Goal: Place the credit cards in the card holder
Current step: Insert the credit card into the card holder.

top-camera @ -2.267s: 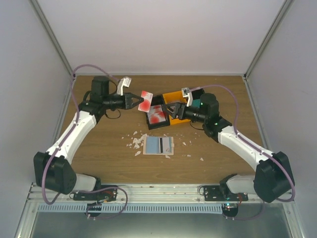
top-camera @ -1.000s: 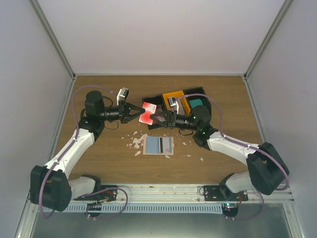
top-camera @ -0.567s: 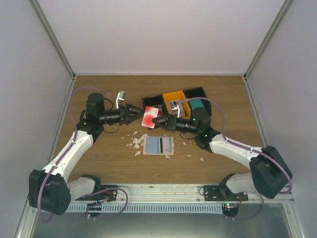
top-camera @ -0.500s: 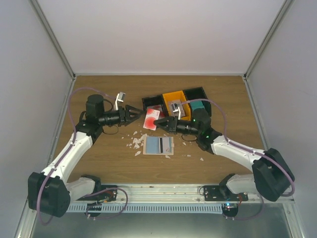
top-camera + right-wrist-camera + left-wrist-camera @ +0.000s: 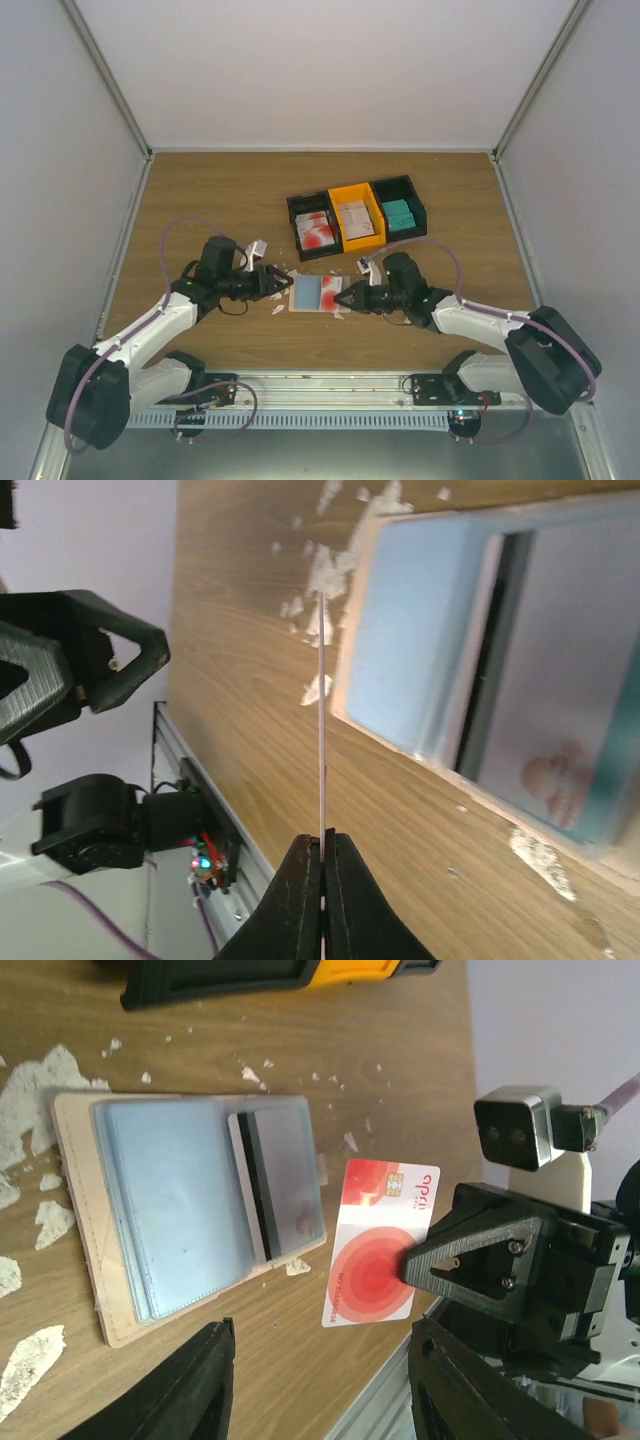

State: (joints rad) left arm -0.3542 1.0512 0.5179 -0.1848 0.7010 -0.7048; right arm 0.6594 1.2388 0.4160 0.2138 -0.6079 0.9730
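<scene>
one open card holder (image 5: pixel 170 1220), one red-and-white card (image 5: pixel 375 1250) in right tool (image 5: pixel 322 845)

bins (image 5: pixel 300 972) cut by top edge, red card (image 5: pixel 372 1245) corner behind right claw (image 5: pixel 412 1265)

1. Brown wooden table (image 5: pixel 200 200) lies under the left gripper (image 5: pixel 278 283) and the open card holder under the right gripper's tips.
2. Three joined bins (image 5: pixel 360 239), black, orange and black, stand beyond both grippers, well apart from them.
3. Small white scraps (image 5: pixel 42 1078) are scattered beside the left gripper's tips.
4. A metal rail (image 5: pixel 330 380) runs behind both grippers.
</scene>
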